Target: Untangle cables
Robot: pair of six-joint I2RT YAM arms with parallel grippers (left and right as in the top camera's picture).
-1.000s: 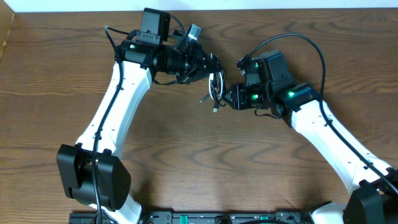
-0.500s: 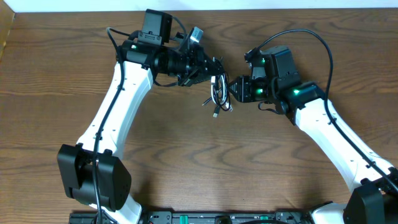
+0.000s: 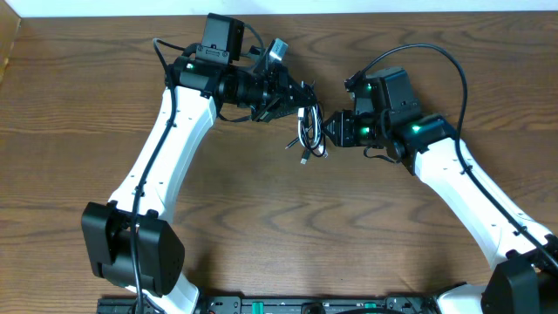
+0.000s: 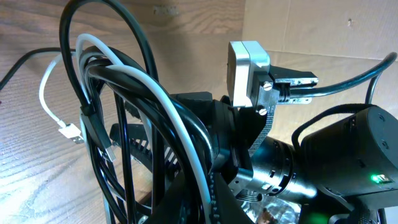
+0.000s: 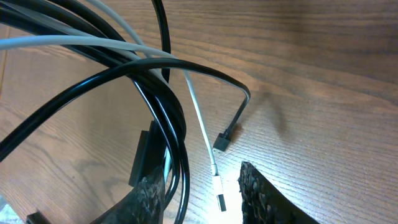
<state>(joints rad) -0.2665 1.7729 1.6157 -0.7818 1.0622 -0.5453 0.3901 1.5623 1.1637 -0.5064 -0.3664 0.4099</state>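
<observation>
Tangling two cables (image 3: pixel 305 131), one black, one white

Work surface: table (image 3: pixel 261 218) with a dark brown wood-grain top, the grain running mostly left to right in long wavy bands and filling nearly the whole overhead view. A narrow white strip (image 3: pixel 366 6) borders its far edge, and a pale tan board (image 3: pixel 7 52) stands at the far-left corner. Left wrist view shows a lighter tan, cardboard-like panel (image 4: pixel 311 31) with a straight vertical seam behind the table. Lighting is even and diffuse from above, giving a mild sheen on the wood and only soft, blurred shadows (image 5: pixel 277 109) on the grain in the right wrist view.
</observation>
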